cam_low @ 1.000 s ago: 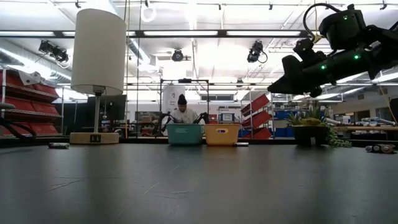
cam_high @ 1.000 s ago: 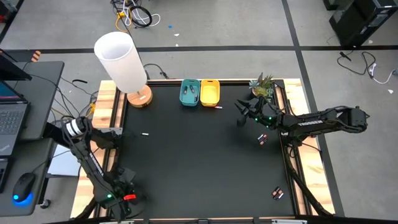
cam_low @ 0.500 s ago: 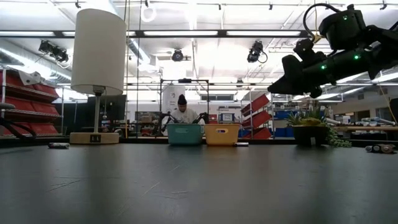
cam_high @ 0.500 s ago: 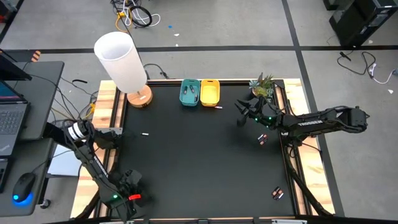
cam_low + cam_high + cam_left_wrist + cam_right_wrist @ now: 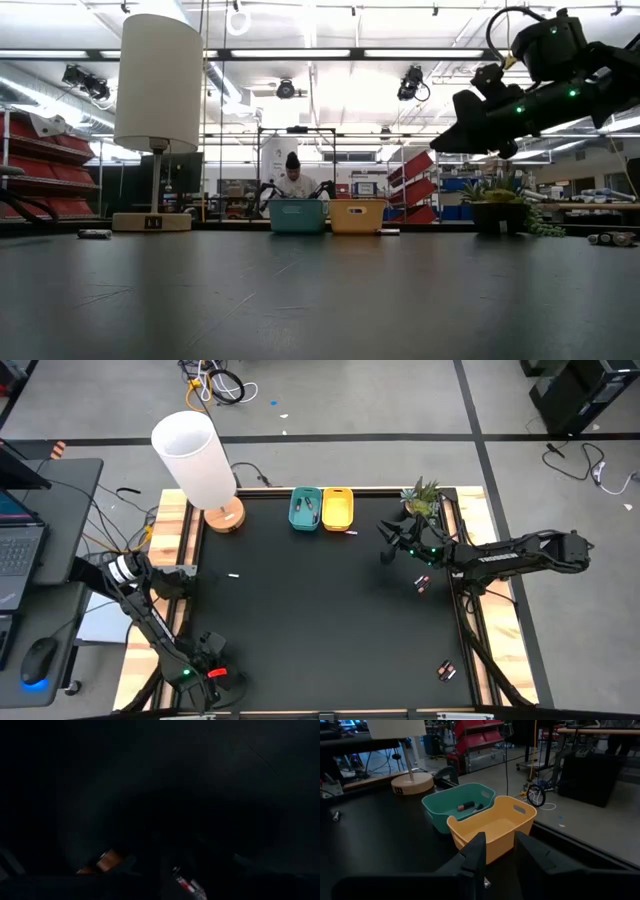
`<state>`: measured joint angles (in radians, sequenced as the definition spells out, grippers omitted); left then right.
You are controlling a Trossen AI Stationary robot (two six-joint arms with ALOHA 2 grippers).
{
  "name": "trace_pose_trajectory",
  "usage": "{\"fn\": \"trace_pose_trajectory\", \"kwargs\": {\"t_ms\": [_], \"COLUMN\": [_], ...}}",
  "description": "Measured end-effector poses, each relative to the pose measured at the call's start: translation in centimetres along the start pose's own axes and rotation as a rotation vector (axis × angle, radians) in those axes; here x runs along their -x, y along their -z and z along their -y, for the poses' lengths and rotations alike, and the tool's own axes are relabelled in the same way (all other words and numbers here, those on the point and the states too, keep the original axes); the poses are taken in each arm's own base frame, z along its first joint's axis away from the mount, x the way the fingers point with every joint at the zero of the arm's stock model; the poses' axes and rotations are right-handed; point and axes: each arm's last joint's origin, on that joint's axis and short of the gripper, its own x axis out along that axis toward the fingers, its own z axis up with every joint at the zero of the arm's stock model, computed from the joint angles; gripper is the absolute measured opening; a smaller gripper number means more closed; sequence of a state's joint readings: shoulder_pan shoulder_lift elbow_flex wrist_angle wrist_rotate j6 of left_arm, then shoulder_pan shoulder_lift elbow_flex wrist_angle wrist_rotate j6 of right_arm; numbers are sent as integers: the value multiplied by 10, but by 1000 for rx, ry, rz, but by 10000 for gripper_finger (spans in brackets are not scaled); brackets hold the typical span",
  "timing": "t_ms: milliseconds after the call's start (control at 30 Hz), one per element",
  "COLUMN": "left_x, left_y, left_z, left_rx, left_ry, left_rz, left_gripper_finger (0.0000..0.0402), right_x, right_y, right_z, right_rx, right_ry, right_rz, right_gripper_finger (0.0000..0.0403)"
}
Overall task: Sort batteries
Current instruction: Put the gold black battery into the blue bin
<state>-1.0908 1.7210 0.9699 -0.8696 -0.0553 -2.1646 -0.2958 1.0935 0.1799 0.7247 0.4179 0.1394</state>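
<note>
So we see the right claw (image 5: 385, 543) hovering over the tabletop (image 5: 310, 620) near the yellow bin (image 5: 337, 507), fingers slightly spread; left claw (image 5: 205, 675) too dark to tell.

A black table (image 5: 320, 610) fills the middle of the high view, framed along its left and right sides by pale wooden edging (image 5: 170, 540). At its far left corner stands a lamp (image 5: 197, 460) with a tall white cylindrical shade on a round wooden base. At the far edge, near the middle, a teal bin (image 5: 305, 508) and a yellow bin (image 5: 337, 508) sit side by side, touching. A small potted plant (image 5: 421, 500) stands at the far right corner. Left of the table, a desk holds a laptop (image 5: 18, 560) and a mouse (image 5: 38, 660). In the low view a person (image 5: 292, 180) sits beyond the bins, with red shelving (image 5: 40, 170) to the left.
</note>
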Motion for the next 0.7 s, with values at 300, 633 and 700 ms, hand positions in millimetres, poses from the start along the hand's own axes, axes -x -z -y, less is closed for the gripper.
{"fn": "trace_pose_trajectory", "kwargs": {"t_ms": [300, 633, 700], "left_x": [17, 35, 34], "left_y": [-7, 2, 3], "left_z": [-4, -4, -1], "left_rx": [-65, -514, -561], "left_ry": [-104, -185, -137], "left_rz": [48, -147, -143], "left_gripper_finger": [129, 129, 131], "right_x": [0, 0, 0], "right_y": [0, 0, 0], "right_z": [0, 0, 0], "right_rx": [0, 1, 0], "right_ry": [0, 0, -1], "right_rz": [0, 1, 4], "right_gripper_finger": [87, 87, 87]}}
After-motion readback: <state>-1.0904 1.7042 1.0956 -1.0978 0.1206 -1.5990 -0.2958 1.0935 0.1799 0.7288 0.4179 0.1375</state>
